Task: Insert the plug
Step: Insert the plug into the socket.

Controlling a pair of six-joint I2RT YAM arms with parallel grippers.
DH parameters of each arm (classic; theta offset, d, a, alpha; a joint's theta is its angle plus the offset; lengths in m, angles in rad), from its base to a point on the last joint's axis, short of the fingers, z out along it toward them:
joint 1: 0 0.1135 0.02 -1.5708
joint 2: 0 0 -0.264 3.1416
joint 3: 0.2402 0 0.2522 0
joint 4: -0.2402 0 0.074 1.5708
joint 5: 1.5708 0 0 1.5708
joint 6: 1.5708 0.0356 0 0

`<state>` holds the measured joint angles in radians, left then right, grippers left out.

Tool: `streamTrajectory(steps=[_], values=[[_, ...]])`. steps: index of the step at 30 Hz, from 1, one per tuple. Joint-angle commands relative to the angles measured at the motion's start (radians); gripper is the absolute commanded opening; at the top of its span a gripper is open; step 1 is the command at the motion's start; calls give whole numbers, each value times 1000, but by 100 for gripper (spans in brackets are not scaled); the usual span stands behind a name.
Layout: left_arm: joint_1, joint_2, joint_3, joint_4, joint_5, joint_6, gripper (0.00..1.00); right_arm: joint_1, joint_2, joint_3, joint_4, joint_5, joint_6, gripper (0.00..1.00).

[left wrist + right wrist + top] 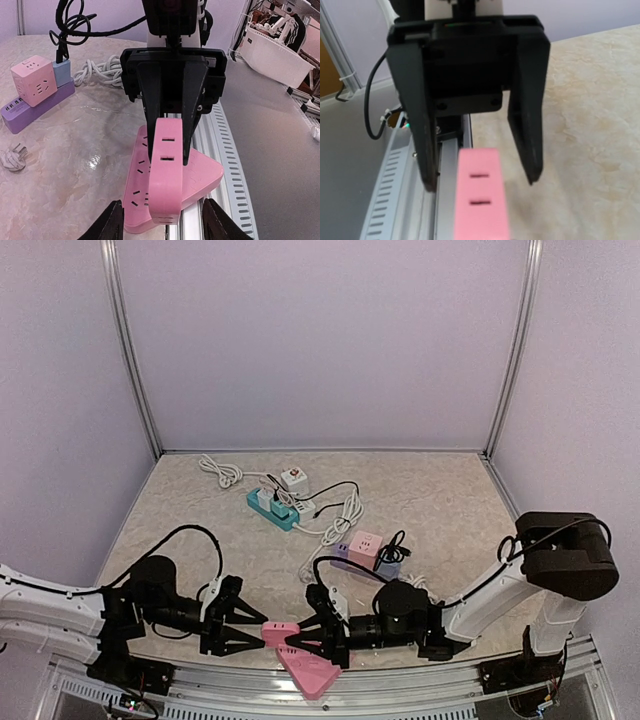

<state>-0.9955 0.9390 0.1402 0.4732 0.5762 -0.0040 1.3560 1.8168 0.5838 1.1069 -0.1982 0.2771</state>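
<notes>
Down at the near edge of the table, the right gripper is clamped on one end of a slim pink bar with one pair of slots on its face; the bar points straight at the left gripper, whose fingers stand apart on either side of the free end, not yet pressing it. Under the bar lies a pink triangular power strip, its corner hanging over the slotted metal rail at the table's edge; whether bar and strip touch cannot be told.

A loose white plug lies on the table well off to one side, apart from both grippers. Near it sits a purple power strip carrying a pink cube socket and a blue-grey adaptor with a black cord rising from it; a coiled white cable lies just behind. Farther back — towards the rear wall — a teal power strip holds several plugs, with a small white cube beside it and more white cable looped around. Any print on these is too small to read.
</notes>
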Motion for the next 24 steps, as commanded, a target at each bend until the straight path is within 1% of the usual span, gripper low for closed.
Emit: streamTrajectory(steps=[1, 3, 5, 6, 7, 8, 12, 13, 20, 24], values=[[-22, 62, -25, 194, -38, -71, 49, -11, 24, -48, 86, -13, -12, 0], [-25, 91, -25, 215, -32, -73, 44, -16, 31, -61, 101, -16, -17, 0], [-26, 121, -24, 219, -27, -73, 36, -22, 35, -69, 109, -23, -23, 0], [-25, 127, -23, 211, -26, -74, 33, -26, 36, -70, 112, -26, -27, 0], [-27, 134, -22, 201, -26, -77, 33, -26, 37, -69, 113, -29, -34, 0], [-26, 137, -21, 188, -23, -79, 34, -28, 39, -66, 111, -33, -40, 0], [-32, 156, -16, 180, -24, -69, 46, -29, 62, -48, 116, -53, -58, 0], [-34, 162, -16, 180, -33, -63, 47, -31, 69, -43, 117, -60, -60, 0], [-36, 184, -15, 194, -53, -49, 48, -38, 98, -39, 141, -66, -61, 0], [-36, 204, -10, 200, -46, -30, 45, -52, 100, -40, 143, -68, -71, 0]])
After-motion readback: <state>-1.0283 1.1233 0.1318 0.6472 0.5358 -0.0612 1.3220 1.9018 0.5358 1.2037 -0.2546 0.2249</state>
